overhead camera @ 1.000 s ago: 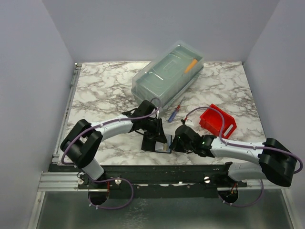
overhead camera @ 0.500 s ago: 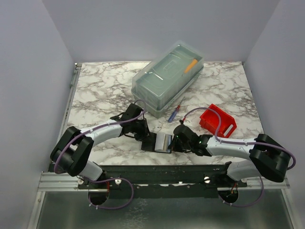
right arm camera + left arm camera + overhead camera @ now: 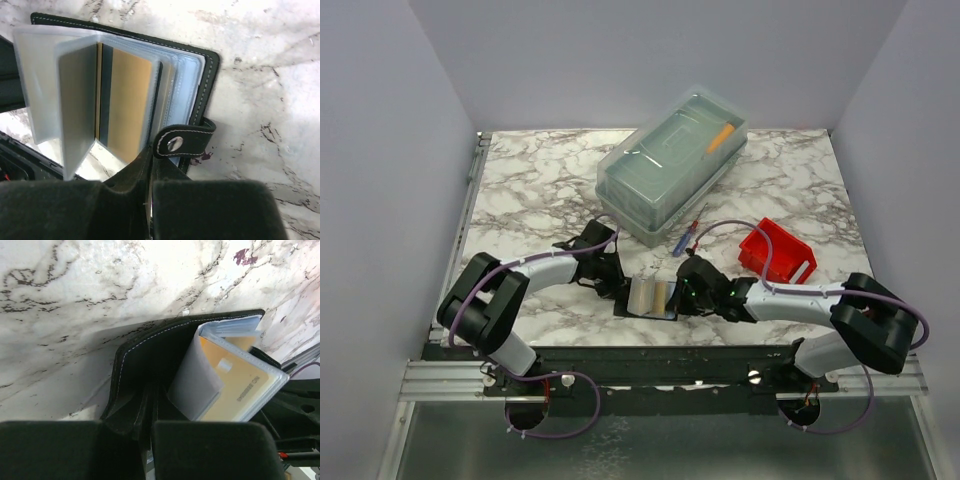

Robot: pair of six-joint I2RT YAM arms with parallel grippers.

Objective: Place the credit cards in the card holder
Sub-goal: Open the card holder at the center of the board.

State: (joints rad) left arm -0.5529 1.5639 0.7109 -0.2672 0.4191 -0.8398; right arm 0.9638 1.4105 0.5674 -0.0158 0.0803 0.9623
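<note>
The black card holder (image 3: 645, 298) lies open near the table's front edge, its clear sleeves fanned up. A tan/gold card (image 3: 127, 102) sits inside a sleeve; it also shows in the left wrist view (image 3: 240, 390). My left gripper (image 3: 611, 283) is shut on the holder's left cover (image 3: 150, 360). My right gripper (image 3: 686, 296) is shut on the holder's right cover beside the snap strap (image 3: 182, 141). No loose cards are in view.
A large clear lidded box (image 3: 672, 160) stands behind the arms. A blue-and-red pen (image 3: 687, 237) lies in front of it. A red plastic bin (image 3: 777, 254) sits at the right. The table's front edge runs just below the holder.
The left gripper moved left and the right gripper stayed at the holder, which already lay open. The sleeves now stand fanned up with the gold card showing.
</note>
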